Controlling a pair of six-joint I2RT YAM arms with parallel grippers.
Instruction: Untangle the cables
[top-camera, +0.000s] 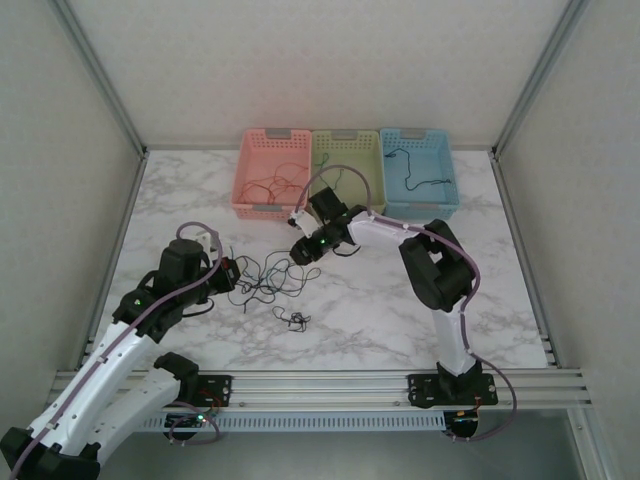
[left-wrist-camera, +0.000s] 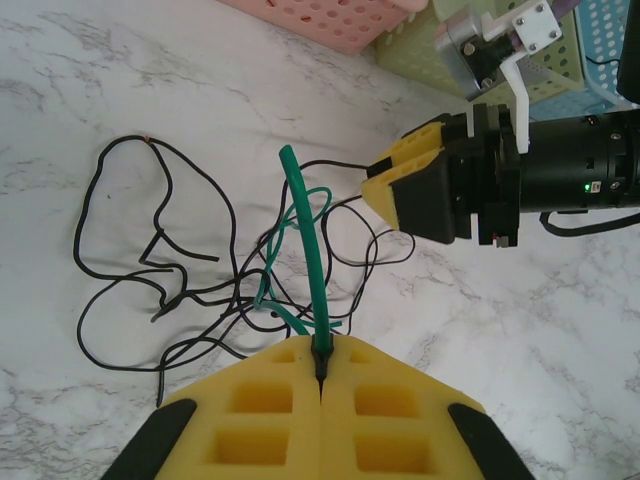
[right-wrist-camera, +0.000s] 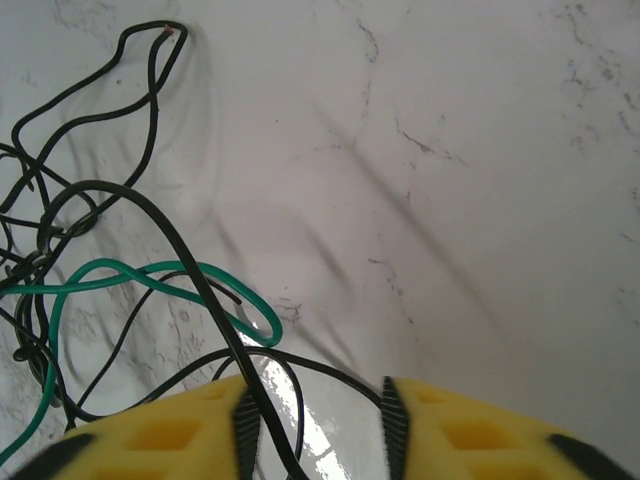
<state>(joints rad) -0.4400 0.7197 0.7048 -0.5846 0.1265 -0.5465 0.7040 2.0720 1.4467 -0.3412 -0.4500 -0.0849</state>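
White marble-patterned table (top-camera: 380, 310) seen from above and from both wrists. Nearest the arm bases, a small separate knot of thin black wire (top-camera: 292, 320) lies by itself on the table. Beyond it, at left, the left gripper (left-wrist-camera: 322, 372) has its yellow foam-padded fingers (left-wrist-camera: 260, 420) pressed together on a thin green wire (left-wrist-camera: 305, 230), which runs from the pads out into the main tangle of cables (top-camera: 265, 275). The tangle consists of loose loops of thin black wire (left-wrist-camera: 130, 250) threaded with the green one, spread on the table between the two grippers. At the tangle's far right side, the right gripper (right-wrist-camera: 315, 425) is low over the table with its jaws apart. One black strand (right-wrist-camera: 190, 260) passes through the gap close to one pad, and no grip on it is visible. Against the far edge stand three perforated plastic baskets touching side by side: pink basket (top-camera: 268, 133) with red wires (top-camera: 265, 188), green basket (top-camera: 345, 135), blue basket (top-camera: 418, 133) with a black wire (top-camera: 415, 180)
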